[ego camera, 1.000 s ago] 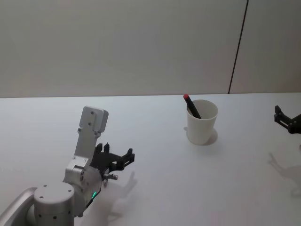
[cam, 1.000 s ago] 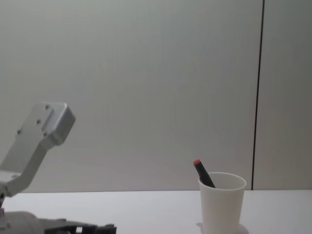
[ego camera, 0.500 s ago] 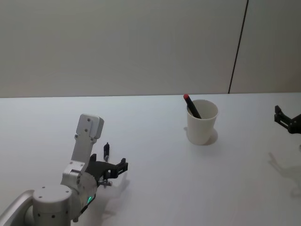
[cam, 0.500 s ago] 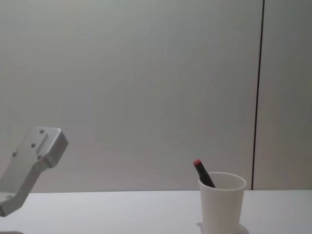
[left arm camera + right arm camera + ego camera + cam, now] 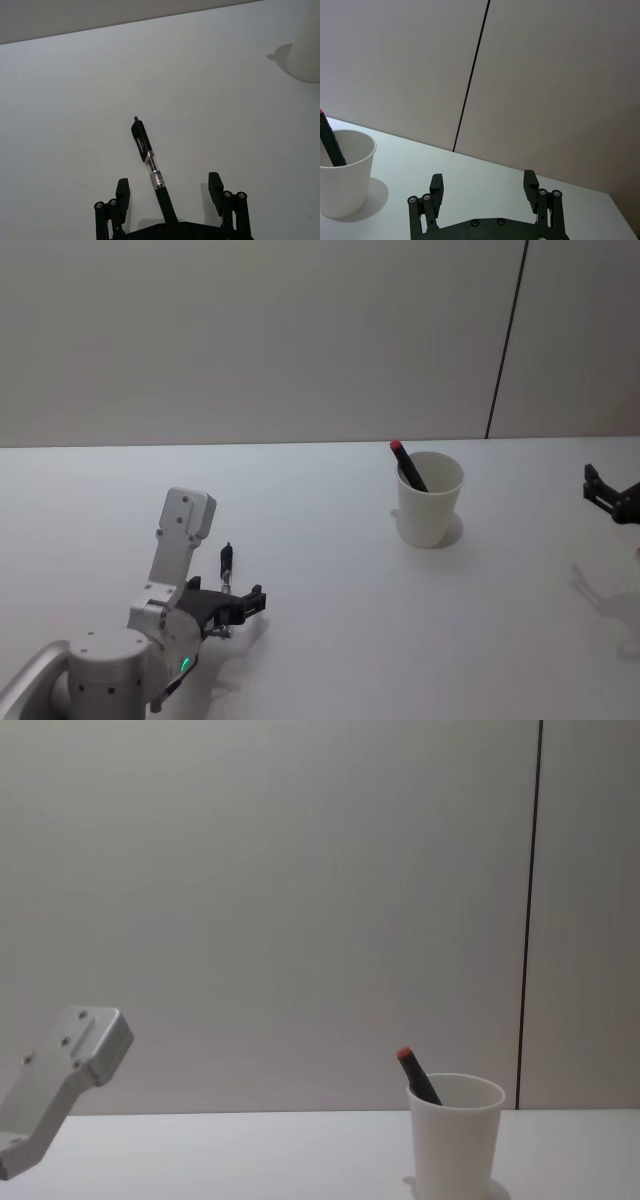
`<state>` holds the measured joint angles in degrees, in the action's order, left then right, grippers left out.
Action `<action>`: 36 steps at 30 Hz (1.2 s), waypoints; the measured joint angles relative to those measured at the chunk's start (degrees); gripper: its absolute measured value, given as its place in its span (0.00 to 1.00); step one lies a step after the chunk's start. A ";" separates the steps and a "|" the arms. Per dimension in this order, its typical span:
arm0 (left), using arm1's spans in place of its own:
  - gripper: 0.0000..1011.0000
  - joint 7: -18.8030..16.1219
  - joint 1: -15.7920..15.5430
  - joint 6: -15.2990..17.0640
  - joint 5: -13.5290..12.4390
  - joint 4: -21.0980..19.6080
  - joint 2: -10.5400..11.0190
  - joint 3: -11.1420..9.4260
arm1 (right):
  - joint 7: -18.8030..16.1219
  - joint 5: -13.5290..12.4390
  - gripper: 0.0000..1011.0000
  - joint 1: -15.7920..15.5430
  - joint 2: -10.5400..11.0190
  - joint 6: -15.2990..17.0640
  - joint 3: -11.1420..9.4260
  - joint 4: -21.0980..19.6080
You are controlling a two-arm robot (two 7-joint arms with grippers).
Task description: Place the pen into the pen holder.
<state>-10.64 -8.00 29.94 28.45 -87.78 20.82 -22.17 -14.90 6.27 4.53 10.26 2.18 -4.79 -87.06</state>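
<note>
Open worktop lies all round the pen holder, so either side gives a way in. A red-tipped pen leans across the left of its mouth; the right part is free. Well to its left, the left gripper straddles a black pen; the right gripper hangs well to its right.

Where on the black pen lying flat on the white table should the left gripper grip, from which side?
Grip the black pen mid-barrel, by its clear labelled section, coming down from above. It lies flat on the table, running lengthwise between the open fingers of the left gripper, so closing across the barrel should work.
</note>
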 joint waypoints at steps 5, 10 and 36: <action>0.99 0.83 -0.62 0.96 -0.02 1.12 -0.27 0.27 | 0.00 0.00 0.99 0.00 0.00 0.00 0.00 0.00; 0.99 1.46 -1.10 1.59 -0.15 2.08 -0.51 0.46 | 0.00 0.00 0.99 0.00 0.00 0.00 0.00 0.00; 0.52 2.62 -2.45 3.88 -0.77 4.87 -1.25 1.51 | 0.00 0.00 0.99 0.00 0.00 0.00 0.00 0.00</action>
<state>-8.02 -10.44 33.82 27.68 -82.91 19.57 -20.66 -14.90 6.27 4.53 10.26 2.19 -4.79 -87.06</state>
